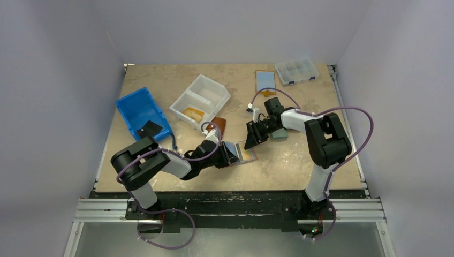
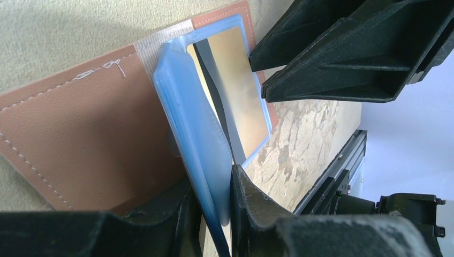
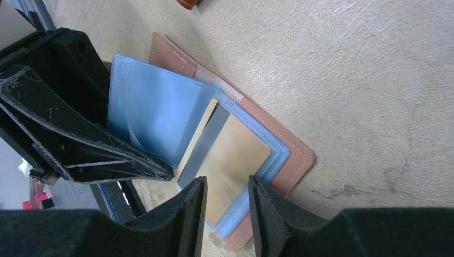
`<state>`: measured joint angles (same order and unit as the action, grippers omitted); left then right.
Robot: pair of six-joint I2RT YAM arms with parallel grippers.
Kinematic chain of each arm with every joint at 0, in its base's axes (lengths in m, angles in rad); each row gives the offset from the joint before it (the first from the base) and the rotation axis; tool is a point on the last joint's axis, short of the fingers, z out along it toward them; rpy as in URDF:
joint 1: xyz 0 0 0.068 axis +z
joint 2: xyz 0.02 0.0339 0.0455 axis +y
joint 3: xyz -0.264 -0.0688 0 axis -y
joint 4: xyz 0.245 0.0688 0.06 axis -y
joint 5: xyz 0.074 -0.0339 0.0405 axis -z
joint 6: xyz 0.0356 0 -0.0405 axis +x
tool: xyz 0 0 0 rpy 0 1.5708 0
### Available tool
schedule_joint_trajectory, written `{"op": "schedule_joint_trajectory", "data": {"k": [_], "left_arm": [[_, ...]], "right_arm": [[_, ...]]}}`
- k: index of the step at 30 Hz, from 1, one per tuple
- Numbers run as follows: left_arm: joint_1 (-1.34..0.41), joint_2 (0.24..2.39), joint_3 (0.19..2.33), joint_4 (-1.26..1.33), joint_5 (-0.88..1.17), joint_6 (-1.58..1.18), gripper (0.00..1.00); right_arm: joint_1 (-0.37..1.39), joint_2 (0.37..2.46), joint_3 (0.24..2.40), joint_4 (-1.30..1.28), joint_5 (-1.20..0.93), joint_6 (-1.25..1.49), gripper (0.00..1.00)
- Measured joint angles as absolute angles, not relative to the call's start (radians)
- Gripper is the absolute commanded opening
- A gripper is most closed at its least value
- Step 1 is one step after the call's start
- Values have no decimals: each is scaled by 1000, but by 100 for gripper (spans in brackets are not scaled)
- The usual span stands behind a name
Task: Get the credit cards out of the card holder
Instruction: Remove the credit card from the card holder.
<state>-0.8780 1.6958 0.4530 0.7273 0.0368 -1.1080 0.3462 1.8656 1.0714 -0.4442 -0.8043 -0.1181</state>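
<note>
The card holder (image 1: 247, 156) lies open on the table, brown leather (image 2: 80, 134) with blue plastic sleeves. My left gripper (image 2: 214, 210) is shut on a raised blue sleeve leaf (image 2: 187, 123), holding it up off the pages beneath. In the exposed sleeve lies a gold credit card (image 3: 230, 155) with a dark stripe, also in the left wrist view (image 2: 235, 91). My right gripper (image 3: 227, 184) hovers open just above that card's near end, one finger on each side. From above, the right gripper (image 1: 251, 140) sits just right of the left gripper (image 1: 231, 152).
A blue bin (image 1: 142, 110) and a white divided bin (image 1: 201, 99) stand at the back left. A clear compartment box (image 1: 297, 70) and a flat light-blue rectangle (image 1: 265, 80) lie at the back. A brown object (image 1: 219, 126) sits behind the left gripper.
</note>
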Motion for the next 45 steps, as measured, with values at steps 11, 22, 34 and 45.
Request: {"op": "schedule_joint_trajectory", "data": {"k": [11,22,34,45], "left_arm": [[-872,1713,453,761,57,-1108,29],[-871,1721,453,783,75,-1108,32],[-862,1674,429,762,61,-1112,48],[-852,1488,407,509,-42,-1098,53]], "right_arm": [[344,1885,1074,-422,-797,-89,25],[342,1899,1077,-402,-796,-85,9],[355,1899,1080,-401,-742,-52,12],[373,1905,1083,-401,-742,-37,12]]}}
